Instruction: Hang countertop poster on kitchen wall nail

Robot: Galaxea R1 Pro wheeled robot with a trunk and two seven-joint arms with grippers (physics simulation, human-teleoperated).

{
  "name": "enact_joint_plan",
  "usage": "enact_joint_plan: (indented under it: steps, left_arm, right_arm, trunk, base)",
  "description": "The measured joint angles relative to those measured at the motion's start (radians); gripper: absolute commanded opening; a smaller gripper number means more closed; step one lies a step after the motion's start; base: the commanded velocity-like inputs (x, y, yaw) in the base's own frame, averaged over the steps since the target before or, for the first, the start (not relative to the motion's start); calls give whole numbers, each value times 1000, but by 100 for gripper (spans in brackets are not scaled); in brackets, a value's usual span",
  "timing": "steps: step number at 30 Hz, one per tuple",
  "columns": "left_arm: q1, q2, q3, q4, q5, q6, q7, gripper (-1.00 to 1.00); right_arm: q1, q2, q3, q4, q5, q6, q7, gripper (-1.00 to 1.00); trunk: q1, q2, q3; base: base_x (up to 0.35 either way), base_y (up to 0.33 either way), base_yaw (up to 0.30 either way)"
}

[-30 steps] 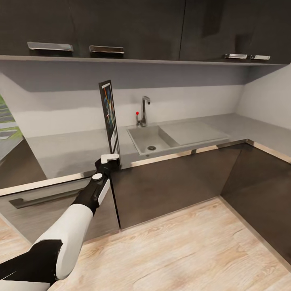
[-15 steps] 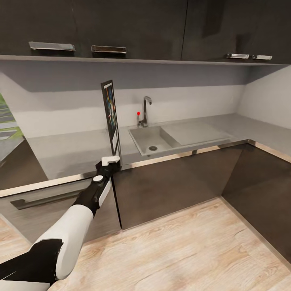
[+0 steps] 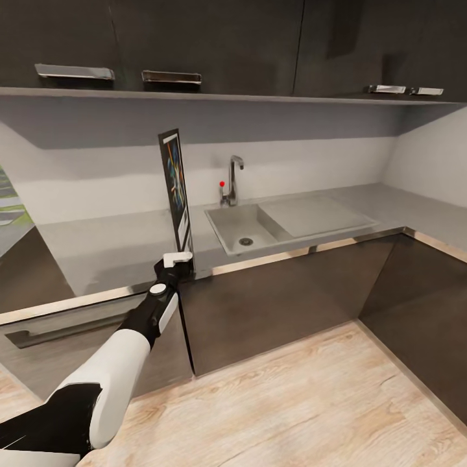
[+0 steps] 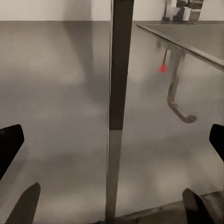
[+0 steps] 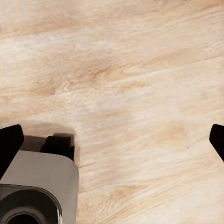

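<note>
The poster [image 3: 175, 188] stands upright and edge-on, its colourful face turned right, rising from my left gripper [image 3: 178, 259], which is open around its lower end. It stands on the kitchen countertop near the front edge, just left of the sink. In the left wrist view the poster [image 4: 119, 93] is a thin dark bar running up the middle, over the glossy countertop [image 4: 56, 116]. My right gripper [image 5: 112, 140] hangs over the wooden floor, its dark fingertips [image 5: 9, 144] wide apart and nothing between them. The wall nails are out of view.
A sink [image 3: 243, 227] with a tap [image 3: 232, 178] sits in the counter right of the poster. Dark upper cabinets [image 3: 194, 45] hang above the light grey wall [image 3: 311, 162]. The counter turns forward at the right [image 3: 434, 220]. Wooden floor [image 3: 292, 389] lies in front.
The whole view has shifted a little, so the camera moved. The poster stays upright on the counter beside the sink.
</note>
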Motion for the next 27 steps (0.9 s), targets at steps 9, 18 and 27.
enact_joint_plan:
  steps: [9, 18, 27]
  left_arm:
    - [0, 0, 0, 0, 0, 0, -1, 100]
    - [0, 1, 0, -4, 1, 1, -1, 100]
    - [0, 1, 0, -14, 1, 7, -1, 100]
  right_arm:
    - [0, 1, 0, 1, 0, 0, 0, 100]
    - [0, 1, 0, 1, 0, 0, 0, 100]
    - [0, 1, 0, 1, 0, 0, 0, 100]
  trunk:
    - [0, 0, 0]
    - [0, 0, 0]
    - [0, 0, 0]
  base:
    - [32, 0, 0]
    - [144, 0, 0]
    - [14, 0, 0]
